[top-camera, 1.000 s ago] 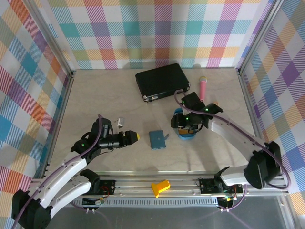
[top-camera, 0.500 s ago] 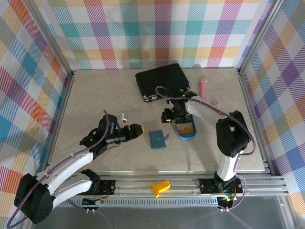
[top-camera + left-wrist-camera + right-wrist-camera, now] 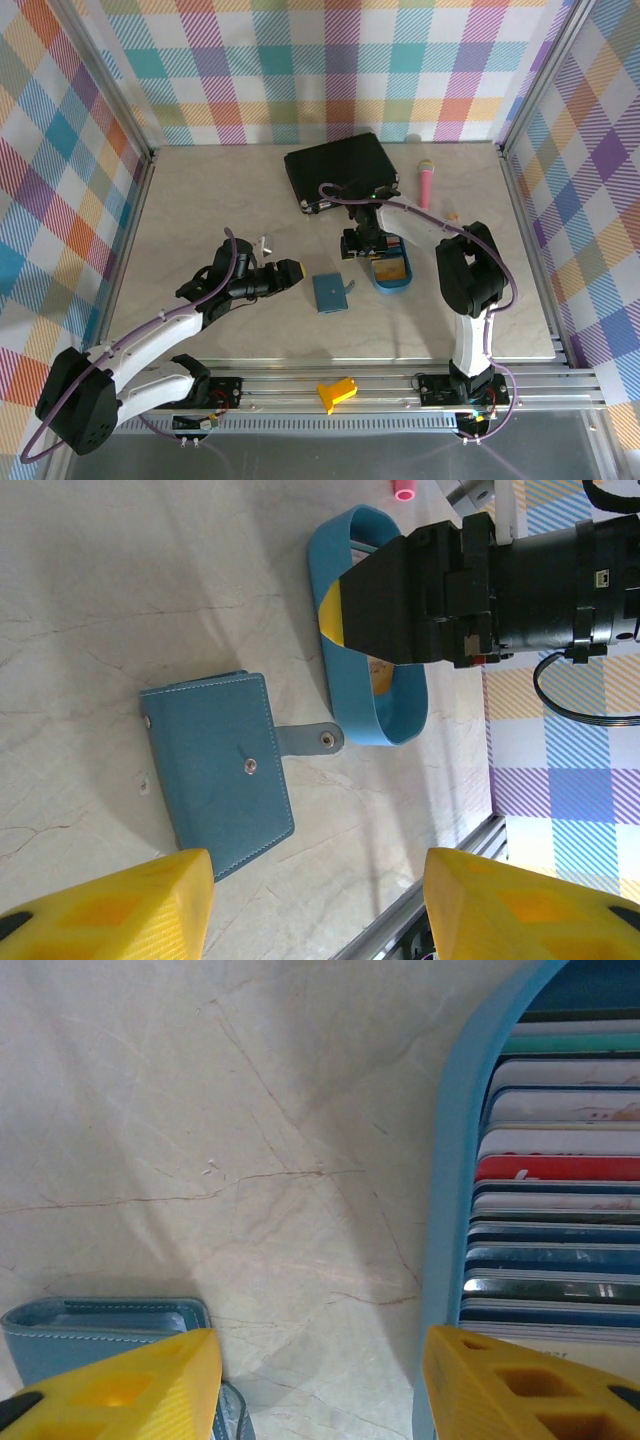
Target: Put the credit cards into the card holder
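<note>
- the credit cards (image 3: 560, 1210) are thin plastic rectangles in mixed colours, packed tight in a blue oval tray (image 3: 450, 1210) about mid-bench, a bit right of centre. only their long edges and strips of their faces show, apart from the front card's tan face, so i can't tell if they're on edge or fanned flat.
- they're probably light, stiff and slick. i'd pinch one across its thin faces by an exposed edge. packed like that, two could easily come up together.
- the small teal-blue folding wallet (image 3: 328, 291) lies folded flat just left of the tray, not touching it, with its tab unsnapped and pointing at the tray. it looks soft and light, so it'll likely skid unless it's pinned.
- the right claw (image 3: 320, 1380) has its yellow fingers spread with nothing between them. it hangs over bare bench between the wallet and the tray rim.
- the left claw (image 3: 315, 900) is spread and empty too, on the wallet's left side.
- compared with a second ago, the right arm has folded in and its claw now sits by the tray's far-left rim. the left claw has crept closer to the wallet. the wallet and tray haven't moved.
</note>
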